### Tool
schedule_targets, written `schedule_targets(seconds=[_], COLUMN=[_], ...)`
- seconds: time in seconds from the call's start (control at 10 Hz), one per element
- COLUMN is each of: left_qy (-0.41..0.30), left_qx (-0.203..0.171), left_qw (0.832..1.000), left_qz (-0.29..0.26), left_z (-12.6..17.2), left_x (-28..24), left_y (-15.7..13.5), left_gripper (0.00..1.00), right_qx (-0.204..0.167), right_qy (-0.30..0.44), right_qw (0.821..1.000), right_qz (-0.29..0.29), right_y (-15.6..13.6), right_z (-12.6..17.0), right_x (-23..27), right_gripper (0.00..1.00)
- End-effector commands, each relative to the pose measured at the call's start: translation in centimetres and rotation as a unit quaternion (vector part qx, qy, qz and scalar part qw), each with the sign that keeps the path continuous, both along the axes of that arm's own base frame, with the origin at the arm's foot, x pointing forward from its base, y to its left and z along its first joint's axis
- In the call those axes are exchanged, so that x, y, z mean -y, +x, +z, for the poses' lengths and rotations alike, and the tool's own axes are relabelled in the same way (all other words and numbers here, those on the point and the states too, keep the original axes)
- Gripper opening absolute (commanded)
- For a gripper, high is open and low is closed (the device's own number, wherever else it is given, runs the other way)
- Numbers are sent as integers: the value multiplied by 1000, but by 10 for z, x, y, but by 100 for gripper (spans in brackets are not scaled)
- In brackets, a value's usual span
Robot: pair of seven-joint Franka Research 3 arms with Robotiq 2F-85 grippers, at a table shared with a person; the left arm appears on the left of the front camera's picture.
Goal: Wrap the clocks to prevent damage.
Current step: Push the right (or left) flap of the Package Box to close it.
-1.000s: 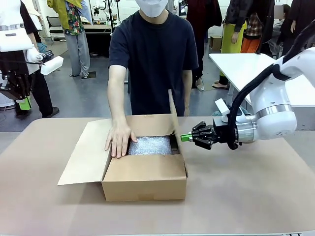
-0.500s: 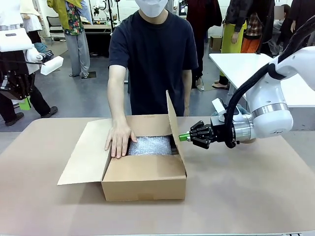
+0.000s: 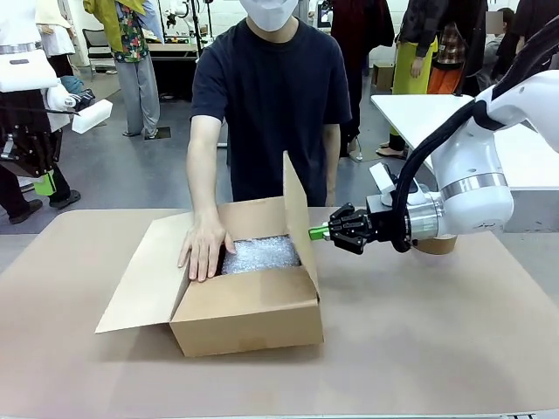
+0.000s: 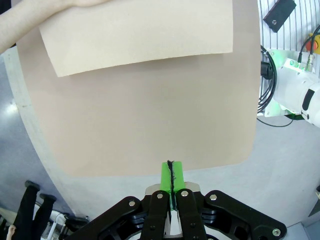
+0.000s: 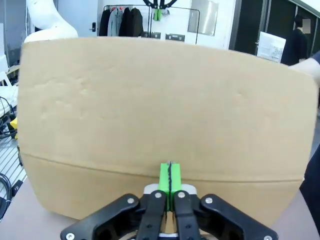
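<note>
An open cardboard box [image 3: 249,310] stands mid-table with a bubble-wrapped bundle [image 3: 260,253] inside; the clocks are hidden. A person's hand [image 3: 203,249] rests on the box's left rim. My right gripper [image 3: 316,233] is shut, its green tips pressed against the upright right flap [image 3: 295,205]. In the right wrist view the shut right gripper [image 5: 170,176] touches that flap [image 5: 170,100]. My left gripper [image 3: 44,184] hangs shut, high off the table's left end. In the left wrist view the left gripper [image 4: 171,174] holds nothing above the table [image 4: 150,125].
The box's left flap [image 3: 140,279] lies spread out over the table. A brown round object [image 3: 439,246] sits partly hidden behind my right arm. A white table [image 3: 428,113] stands at the back right, with people walking beyond. Bare tabletop lies in front of the box.
My right gripper moved left, pushing the right flap more upright. The box slid and turned slightly left. The person's hand stayed on the rim.
</note>
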State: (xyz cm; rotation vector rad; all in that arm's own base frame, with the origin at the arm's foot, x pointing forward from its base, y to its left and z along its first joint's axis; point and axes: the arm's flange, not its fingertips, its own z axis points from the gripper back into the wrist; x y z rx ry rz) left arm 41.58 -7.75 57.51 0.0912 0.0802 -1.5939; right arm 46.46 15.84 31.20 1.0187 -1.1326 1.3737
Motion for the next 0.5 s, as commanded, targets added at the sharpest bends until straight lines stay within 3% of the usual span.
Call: schedule_targets(seconds=[0.0,0.4], left_qy=[-7,-7], left_qx=[1,1], left_qw=[1000,1000], left_qz=[11,11], left_z=[1,1], left_x=[1,1], left_y=[0,0], left_gripper=[0,0], right_qx=[17,24], right_qy=[28,46], right_qw=[999,999], right_qz=[-10,-12], right_y=[-3,-5], right_z=[8,19], right_x=[-7,-3], right_gripper=[1,1])
